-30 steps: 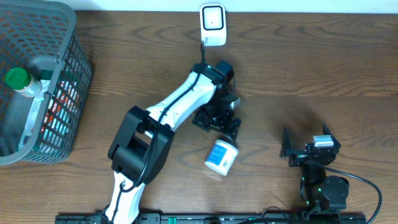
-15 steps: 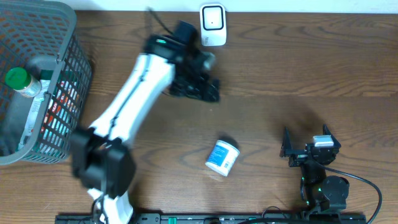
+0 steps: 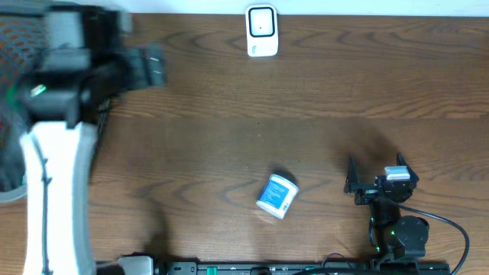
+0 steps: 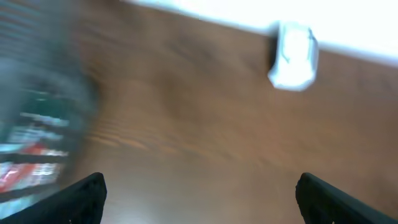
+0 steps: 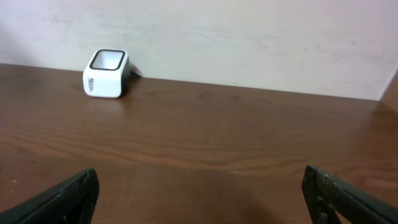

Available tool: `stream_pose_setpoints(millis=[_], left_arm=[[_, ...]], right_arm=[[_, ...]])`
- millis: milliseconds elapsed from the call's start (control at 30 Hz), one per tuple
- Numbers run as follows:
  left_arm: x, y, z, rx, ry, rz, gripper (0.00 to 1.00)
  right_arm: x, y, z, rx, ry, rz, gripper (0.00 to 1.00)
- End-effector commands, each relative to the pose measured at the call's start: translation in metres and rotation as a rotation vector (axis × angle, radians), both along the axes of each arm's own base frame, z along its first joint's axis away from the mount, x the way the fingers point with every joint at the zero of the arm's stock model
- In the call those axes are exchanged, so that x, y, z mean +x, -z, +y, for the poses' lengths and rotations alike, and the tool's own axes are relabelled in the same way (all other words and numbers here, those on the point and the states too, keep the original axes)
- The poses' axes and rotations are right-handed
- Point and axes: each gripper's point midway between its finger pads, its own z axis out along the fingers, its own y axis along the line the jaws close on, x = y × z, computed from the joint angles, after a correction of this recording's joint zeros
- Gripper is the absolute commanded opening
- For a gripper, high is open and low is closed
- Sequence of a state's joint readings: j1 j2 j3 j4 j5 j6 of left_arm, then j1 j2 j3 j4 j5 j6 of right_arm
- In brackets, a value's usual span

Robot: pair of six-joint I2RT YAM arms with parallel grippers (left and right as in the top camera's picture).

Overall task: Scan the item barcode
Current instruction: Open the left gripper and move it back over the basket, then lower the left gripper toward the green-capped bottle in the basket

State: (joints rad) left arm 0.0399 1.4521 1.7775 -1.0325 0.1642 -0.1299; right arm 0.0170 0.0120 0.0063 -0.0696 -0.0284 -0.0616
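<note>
Dark wood-grain table (image 3: 344, 84) runs back to a pale wall (image 5: 249, 37). A white barcode scanner (image 3: 260, 30) stands at the table's 12 o'clock edge in the overhead view. The small white tub (image 3: 276, 196) with a blue label lies on its side toward 6 o'clock, nothing touching it. The right gripper (image 3: 374, 174) sits with jaws spread wide and empty, the tub near at its 9 o'clock. The left gripper (image 4: 202, 202) (badly blurred overhead) is also wide and empty, beside the mesh basket (image 4: 37, 137) at 10 o'clock, with the tub well apart at its 4 o'clock.
</note>
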Motion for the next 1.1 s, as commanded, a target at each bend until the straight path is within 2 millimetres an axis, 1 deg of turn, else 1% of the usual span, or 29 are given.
stream_pose_setpoints(millis=[0,100,167,400,533,633,800,933,1067], left_arm=[[-0.010,-0.032,0.051,0.060,-0.217,-0.099,0.96],[-0.019,-0.051,0.088,0.088,-0.345,-0.166,0.96],[-0.023,-0.057,0.109,0.101,-0.410,-0.190,0.96],[-0.028,-0.065,0.176,0.122,-0.589,-0.242,0.96],[-0.034,-0.065,0.210,0.114,-0.692,-0.261,0.96],[-0.037,-0.059,0.228,0.118,-0.733,-0.249,0.96],[-0.037,-0.041,0.252,0.115,-0.782,-0.202,0.96],[-0.030,-0.019,0.268,0.113,-0.796,-0.145,0.96],[-0.020,0.006,0.278,0.133,-0.769,-0.077,0.96]], right_arm=[[0.000,0.000,0.000,0.012,0.002,-0.001,0.99],[0.000,0.000,0.000,0.011,0.002,-0.001,0.99],[0.000,0.000,0.000,0.011,0.002,-0.001,0.99],[0.000,0.000,0.000,0.012,0.002,-0.001,0.99],[0.000,0.000,0.000,0.012,0.002,-0.001,0.99],[0.000,0.000,0.000,0.012,0.002,-0.001,0.99],[0.000,0.000,0.000,0.012,0.002,-0.001,0.99],[0.000,0.000,0.000,0.012,0.002,-0.001,0.99],[0.000,0.000,0.000,0.011,0.002,-0.001,0.99]])
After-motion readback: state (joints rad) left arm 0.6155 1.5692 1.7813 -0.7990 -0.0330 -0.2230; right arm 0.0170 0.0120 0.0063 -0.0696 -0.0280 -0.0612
